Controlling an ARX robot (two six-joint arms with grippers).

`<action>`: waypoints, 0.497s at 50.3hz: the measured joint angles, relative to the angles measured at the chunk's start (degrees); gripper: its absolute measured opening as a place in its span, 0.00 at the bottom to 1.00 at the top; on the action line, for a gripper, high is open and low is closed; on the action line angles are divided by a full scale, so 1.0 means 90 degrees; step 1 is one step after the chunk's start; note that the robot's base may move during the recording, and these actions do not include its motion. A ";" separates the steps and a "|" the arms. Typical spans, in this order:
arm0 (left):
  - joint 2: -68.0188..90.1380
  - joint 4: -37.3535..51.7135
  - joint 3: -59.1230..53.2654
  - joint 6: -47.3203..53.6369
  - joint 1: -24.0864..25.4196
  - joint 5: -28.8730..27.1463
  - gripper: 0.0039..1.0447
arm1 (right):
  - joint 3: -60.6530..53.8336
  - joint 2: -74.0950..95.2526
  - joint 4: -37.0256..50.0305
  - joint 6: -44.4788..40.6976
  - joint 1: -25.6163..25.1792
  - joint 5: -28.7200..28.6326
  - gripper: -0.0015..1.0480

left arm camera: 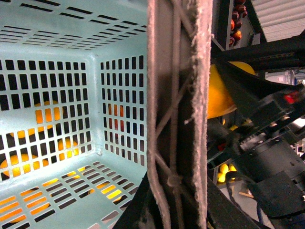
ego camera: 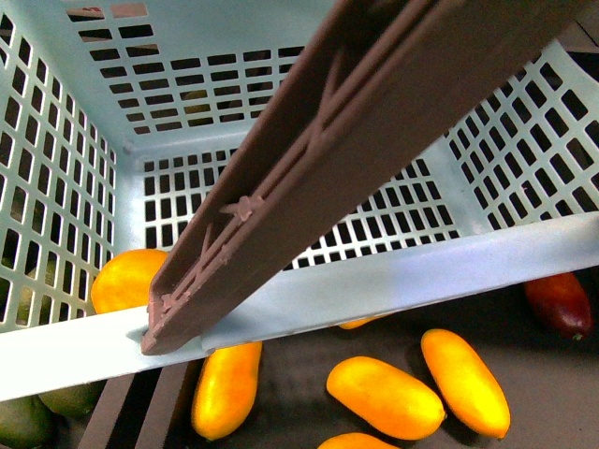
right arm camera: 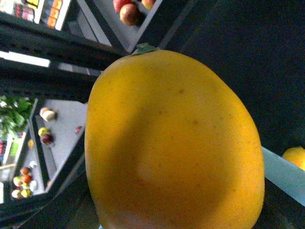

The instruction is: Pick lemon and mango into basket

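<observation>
**Mango held in the air beside a teal basket**

Front view, left to right: two dark green fruits [ego camera: 23, 423]. Next, one orange-yellow fruit [ego camera: 126, 279] at the near left corner of the basket [ego camera: 374, 281], apparently inside. Then five loose mangoes [ego camera: 384, 398] on the dark display [ego camera: 543, 393] below the rim, and one dark red fruit [ego camera: 562, 304] far right.

The left fingers [left arm camera: 133, 217] flank the brown handle [left arm camera: 176, 95] and look closed on it. The right fingers [left arm camera: 248, 83] press against the mango [right arm camera: 171, 143], held in the air just beside the handle.

Its skin looks smooth and likely slippery, the fruit weighty and easily bruised. A hold across the broad middle suits it. No lemon can be picked out with certainty.
</observation>
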 joint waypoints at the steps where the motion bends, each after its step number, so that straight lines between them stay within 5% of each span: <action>1: 0.0002 0.0000 0.0000 0.0000 0.0000 0.0000 0.06 | 0.0007 0.0024 -0.0012 -0.0029 0.0036 0.0019 0.61; 11: 0.0000 0.0000 0.0000 0.0000 0.0000 0.0000 0.06 | 0.0061 0.0238 -0.0189 -0.0316 0.0469 0.0202 0.62; 21: 0.0000 0.0000 0.0000 0.0000 0.0000 0.0000 0.06 | 0.0058 0.0092 -0.0427 -0.0418 0.0498 0.0702 0.90; 25: 0.0002 0.0000 0.0000 0.0019 0.0000 0.0022 0.06 | -0.0015 -0.0148 -0.0522 -0.0398 0.0423 0.0767 0.92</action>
